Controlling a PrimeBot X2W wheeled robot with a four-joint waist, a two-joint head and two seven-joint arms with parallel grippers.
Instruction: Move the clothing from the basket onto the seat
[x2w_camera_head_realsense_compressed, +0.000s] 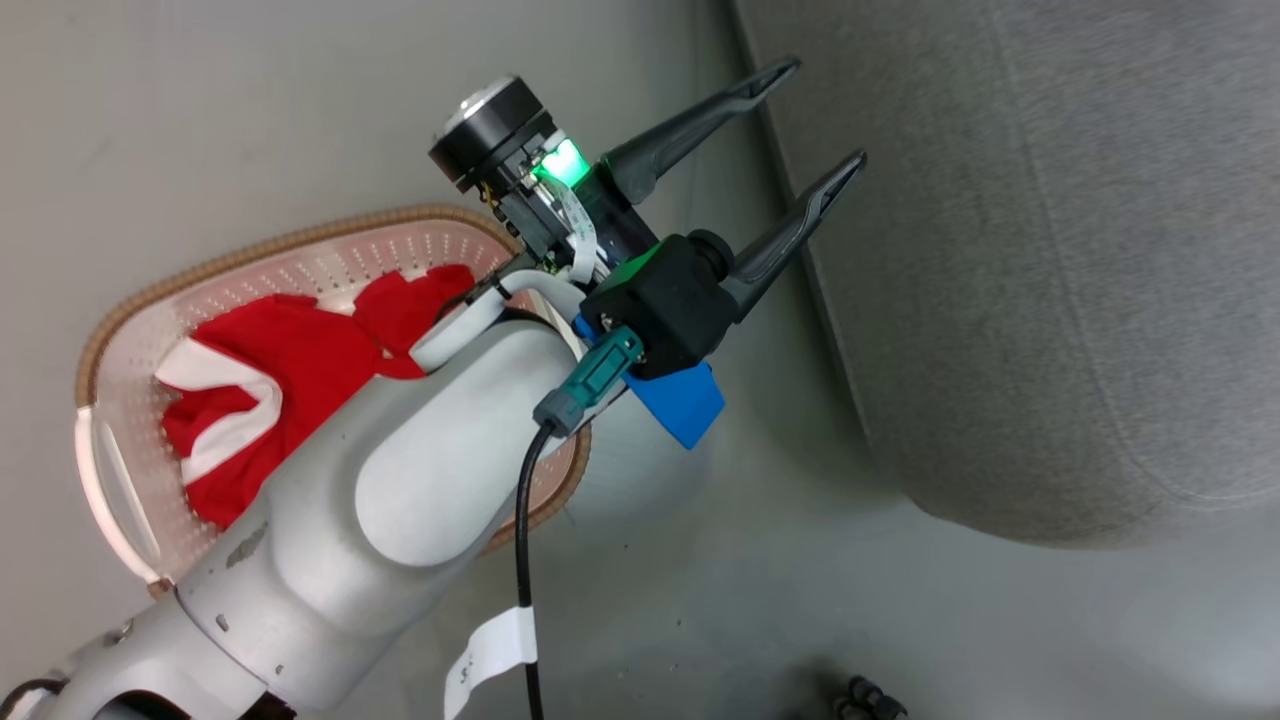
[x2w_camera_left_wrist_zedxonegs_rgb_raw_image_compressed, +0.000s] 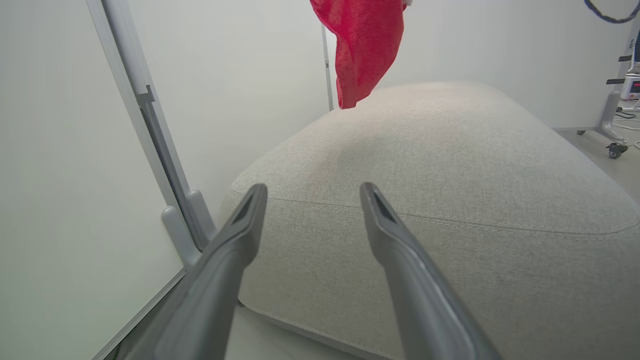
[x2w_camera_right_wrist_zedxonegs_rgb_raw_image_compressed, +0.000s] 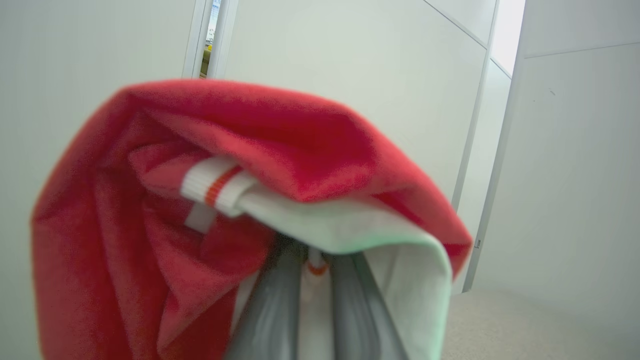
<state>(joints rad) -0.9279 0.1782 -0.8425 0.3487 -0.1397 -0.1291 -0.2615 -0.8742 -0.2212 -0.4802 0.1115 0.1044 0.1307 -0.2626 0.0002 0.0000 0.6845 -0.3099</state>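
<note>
The basket (x2w_camera_head_realsense_compressed: 300, 235) stands on the floor at the left of the head view, with red and white clothing (x2w_camera_head_realsense_compressed: 270, 370) crumpled inside; my left forearm hides its near right part. My left gripper (x2w_camera_head_realsense_compressed: 828, 112) hangs open and empty over the floor between basket and seat (x2w_camera_head_realsense_compressed: 1050, 250). In the left wrist view the open left gripper (x2w_camera_left_wrist_zedxonegs_rgb_raw_image_compressed: 312, 187) points at the seat (x2w_camera_left_wrist_zedxonegs_rgb_raw_image_compressed: 425, 165), and a red garment (x2w_camera_left_wrist_zedxonegs_rgb_raw_image_compressed: 367, 45) dangles above the cushion's far end. My right gripper (x2w_camera_right_wrist_zedxonegs_rgb_raw_image_compressed: 312, 270) is shut on a red garment (x2w_camera_right_wrist_zedxonegs_rgb_raw_image_compressed: 250, 150) with white striped trim that drapes over its fingers.
A white partition panel with a metal frame and foot (x2w_camera_left_wrist_zedxonegs_rgb_raw_image_compressed: 175, 210) stands just left of the seat. A wheeled stand (x2w_camera_left_wrist_zedxonegs_rgb_raw_image_compressed: 612, 125) is at the far right. A black cable (x2w_camera_head_realsense_compressed: 522, 560) hangs from my left wrist. Grey floor (x2w_camera_head_realsense_compressed: 700, 560) lies between basket and seat.
</note>
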